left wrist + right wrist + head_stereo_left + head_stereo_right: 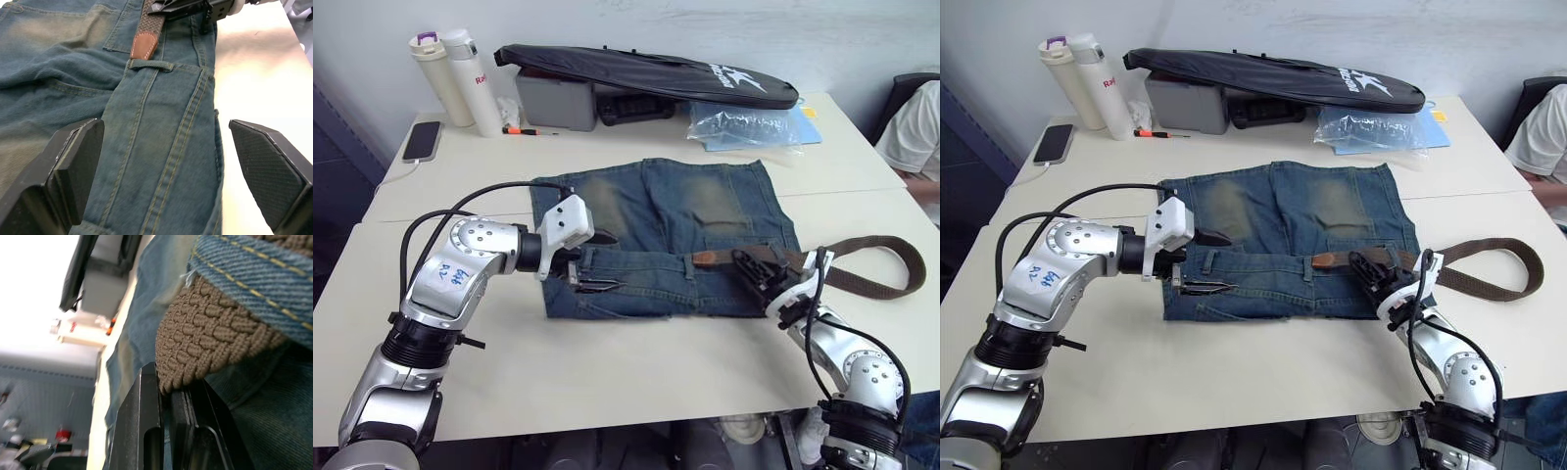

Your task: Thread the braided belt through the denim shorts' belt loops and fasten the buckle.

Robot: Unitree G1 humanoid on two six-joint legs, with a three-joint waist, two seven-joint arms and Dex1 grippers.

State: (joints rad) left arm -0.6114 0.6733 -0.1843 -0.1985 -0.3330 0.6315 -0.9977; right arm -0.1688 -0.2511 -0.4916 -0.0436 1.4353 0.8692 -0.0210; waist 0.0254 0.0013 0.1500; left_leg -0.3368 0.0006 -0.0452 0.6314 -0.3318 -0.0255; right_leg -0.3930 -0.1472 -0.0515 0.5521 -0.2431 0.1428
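Observation:
The denim shorts [656,211] lie flat on the table with the waistband nearest me. The braided belt [876,284] curves off to the right of the shorts. Its brown leather tip [143,46] lies on the waistband just short of a belt loop [149,65]. My right gripper [756,269] is shut on the belt at the waistband's right part, where a denim belt loop [254,279] crosses over the braid. My left gripper [595,262] is open at the waistband's left part, its fingers [73,171] on either side of the band. The buckle is out of view.
Along the table's back edge lie a long black zipped bag [646,70], a grey box [553,98], two bottles [450,78], a phone [422,140] and a clear plastic bag [744,122]. A person's arm [915,127] shows at the far right.

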